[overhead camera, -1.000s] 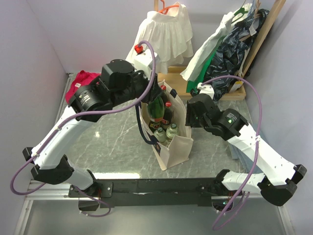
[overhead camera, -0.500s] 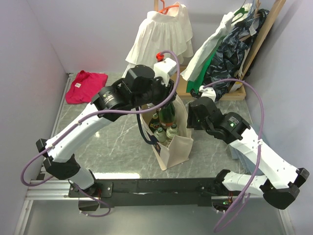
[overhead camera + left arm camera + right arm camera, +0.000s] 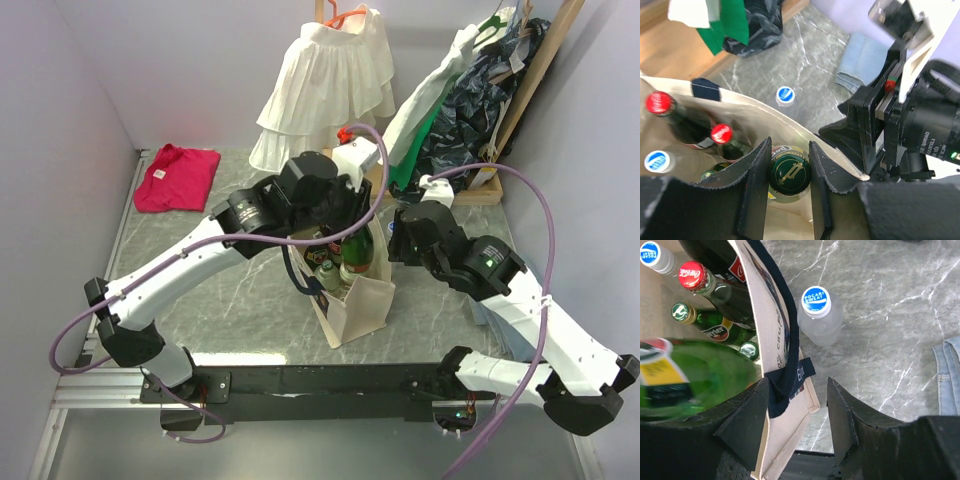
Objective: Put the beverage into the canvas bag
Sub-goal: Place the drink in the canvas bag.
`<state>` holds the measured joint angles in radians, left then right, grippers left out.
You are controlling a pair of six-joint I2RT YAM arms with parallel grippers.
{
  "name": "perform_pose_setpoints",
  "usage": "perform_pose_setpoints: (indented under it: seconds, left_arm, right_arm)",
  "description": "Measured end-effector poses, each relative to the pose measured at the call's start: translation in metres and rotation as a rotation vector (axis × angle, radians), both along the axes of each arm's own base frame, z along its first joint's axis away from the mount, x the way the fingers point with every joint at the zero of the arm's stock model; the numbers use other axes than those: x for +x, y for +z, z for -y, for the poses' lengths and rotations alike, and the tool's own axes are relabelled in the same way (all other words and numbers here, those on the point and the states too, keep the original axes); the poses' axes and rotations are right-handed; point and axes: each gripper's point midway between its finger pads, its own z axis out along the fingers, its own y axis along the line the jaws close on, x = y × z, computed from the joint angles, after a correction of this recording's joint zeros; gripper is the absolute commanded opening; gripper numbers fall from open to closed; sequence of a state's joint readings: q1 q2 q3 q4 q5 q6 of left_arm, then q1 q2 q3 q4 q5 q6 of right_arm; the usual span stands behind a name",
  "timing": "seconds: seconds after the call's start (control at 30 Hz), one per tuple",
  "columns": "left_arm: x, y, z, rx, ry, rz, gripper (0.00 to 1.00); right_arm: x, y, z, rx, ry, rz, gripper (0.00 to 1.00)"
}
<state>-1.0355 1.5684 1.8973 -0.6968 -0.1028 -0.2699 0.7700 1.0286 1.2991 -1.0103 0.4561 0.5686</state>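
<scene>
Beverage under inspection, a dark green glass bottle (image 3: 790, 172) with a gold emblem on its cap, was found inside the mouth of the canvas bag (image 3: 365, 305), its body below the rim and close against one side wall. Left gripper (image 3: 789, 150) was clenched on the bottle's neck, one black finger on either side of the cap. Right gripper (image 3: 797, 385) stood parted beside that same wall's rim at the navy handle (image 3: 787, 340), with both fingers outside the bag.

Room inside the bag was tight: a red-capped cola bottle (image 3: 692, 276), a smaller green bottle (image 3: 715, 325) and a blue-capped clear bottle (image 3: 651, 252) stood packed together. Just outside the wall a clear plastic bottle (image 3: 817, 315) stood on the marble table (image 3: 890, 315), with open veined stone beyond it as far as a piece of folded denim (image 3: 947, 375).

A second before, the left arm had held the bottle higher, over the bag's opposite side; it had since swung across and lowered it. The pink garment (image 3: 178, 178), well apart from the bag and earlier half hidden, was in full view.

Canvas was stiff, boxy and cream, with printed lettering; the fingers were matte, rough and wedge-shaped
</scene>
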Motion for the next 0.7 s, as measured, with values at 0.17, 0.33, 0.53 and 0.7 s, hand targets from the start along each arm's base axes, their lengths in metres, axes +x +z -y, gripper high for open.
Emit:
perform_pose_setpoints:
  seconds: [0.17, 0.33, 0.53, 0.7]
  left_arm:
    - [-0.006, -0.014, 0.009, 0.005, -0.008, -0.018, 0.01]
    - [-0.010, -0.034, 0.015, 0.025, -0.006, -0.039, 0.01]
    - [-0.011, -0.045, 0.021, 0.033, -0.004, -0.042, 0.01]
    - [-0.011, -0.053, 0.025, 0.035, 0.000, -0.044, 0.01]
  right_arm:
    - [0.000, 0.003, 0.003, 0.004, -0.013, 0.014, 0.58]
    - [-0.002, 0.008, 0.009, 0.013, -0.034, 0.034, 0.59]
    - [-0.004, 0.007, 0.014, 0.005, -0.048, 0.038, 0.59]
    - [-0.003, 0.007, 0.016, 0.003, -0.055, 0.039, 0.59]
